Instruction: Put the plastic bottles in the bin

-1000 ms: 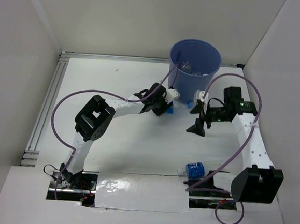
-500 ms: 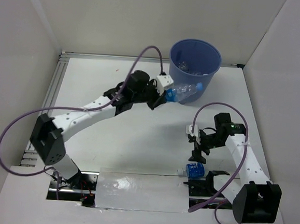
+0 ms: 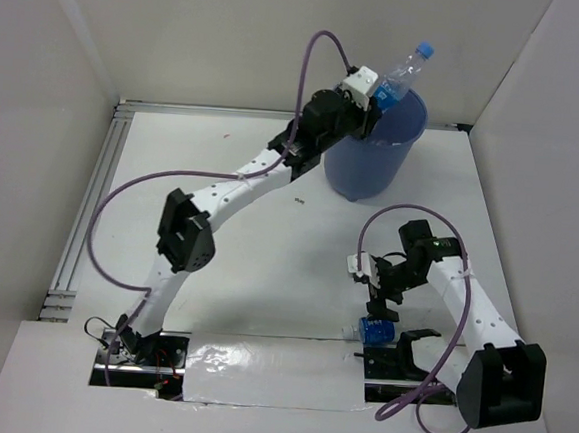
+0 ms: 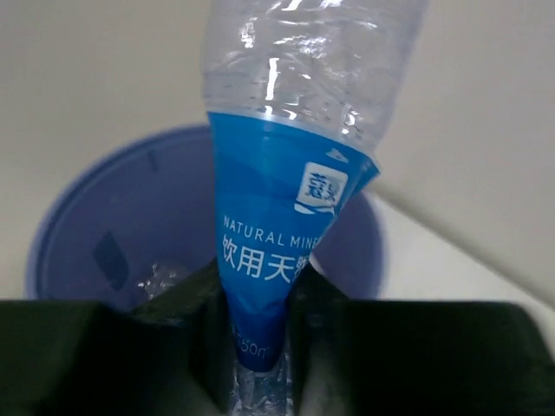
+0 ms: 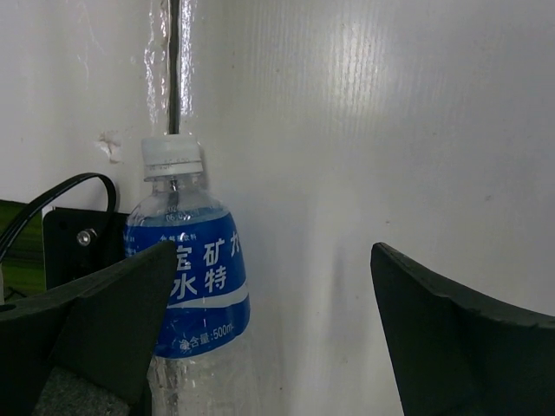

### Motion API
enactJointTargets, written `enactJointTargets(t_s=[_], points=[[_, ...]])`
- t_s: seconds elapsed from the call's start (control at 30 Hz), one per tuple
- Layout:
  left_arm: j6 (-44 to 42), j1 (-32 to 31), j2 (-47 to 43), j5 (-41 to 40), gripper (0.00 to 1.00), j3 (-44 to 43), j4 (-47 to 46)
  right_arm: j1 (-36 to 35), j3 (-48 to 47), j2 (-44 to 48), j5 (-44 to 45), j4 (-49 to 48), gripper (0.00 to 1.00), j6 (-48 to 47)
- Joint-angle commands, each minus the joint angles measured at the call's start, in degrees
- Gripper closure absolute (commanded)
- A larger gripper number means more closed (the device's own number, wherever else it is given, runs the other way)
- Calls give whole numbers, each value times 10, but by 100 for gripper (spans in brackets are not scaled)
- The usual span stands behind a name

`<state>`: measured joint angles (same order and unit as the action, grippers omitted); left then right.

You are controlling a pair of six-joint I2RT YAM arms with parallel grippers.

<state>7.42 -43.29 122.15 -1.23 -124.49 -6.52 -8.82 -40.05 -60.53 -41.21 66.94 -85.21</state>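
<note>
My left gripper [image 3: 373, 105] is shut on a clear blue-labelled bottle [image 3: 401, 73] and holds it cap-up over the near rim of the blue bin [image 3: 375, 148]. In the left wrist view the bottle [image 4: 286, 156] is pinched between the fingers, with the bin's mouth [image 4: 87, 225] and clear bottles inside behind it. My right gripper [image 3: 378, 302] is open, just above a squat blue-labelled bottle [image 3: 373, 329] lying near the table's front edge. In the right wrist view that bottle [image 5: 186, 277] lies by the left finger [image 5: 95, 321], not between the jaws.
White walls close in the table on three sides. A metal rail [image 3: 89, 211] runs along the left edge. The right arm's black base mount [image 3: 404, 351] and a shiny foil strip [image 3: 258, 360] lie along the front edge next to the squat bottle.
My left gripper has lifted the blue-labelled bottle from beside the bin up over its rim. My right gripper has come down and back toward the squat bottle at the front.
</note>
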Motion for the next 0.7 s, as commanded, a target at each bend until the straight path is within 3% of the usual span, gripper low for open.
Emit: enactJointTargets(t_s=[0.0,0.1,0.27,0.47,0.57,0.63,0.67], points=[[38,-2,75,-93,58,-87,-6,-6,-12,23,17,-2,1,18],[45,-2,96,-116,1,-118,2,-11,-12,43,31,-2,1,24],[51,-7,36,-105,0,-55,-47,-31,-5,22,37,18,0,-8],[26,-13,-59,-84,0,5,-77,-76,-36,-84,73,49,0,-31],[9,-18,-152,-97,0,105,-92,-89,-56,-117,78,72,0,-47],[4,-18,-240,-111,0,262,-117,-119,-67,-129,103,77,1,-47],[4,-18,-271,-116,0,263,-127,-119,-67,-137,110,77,1,-47]])
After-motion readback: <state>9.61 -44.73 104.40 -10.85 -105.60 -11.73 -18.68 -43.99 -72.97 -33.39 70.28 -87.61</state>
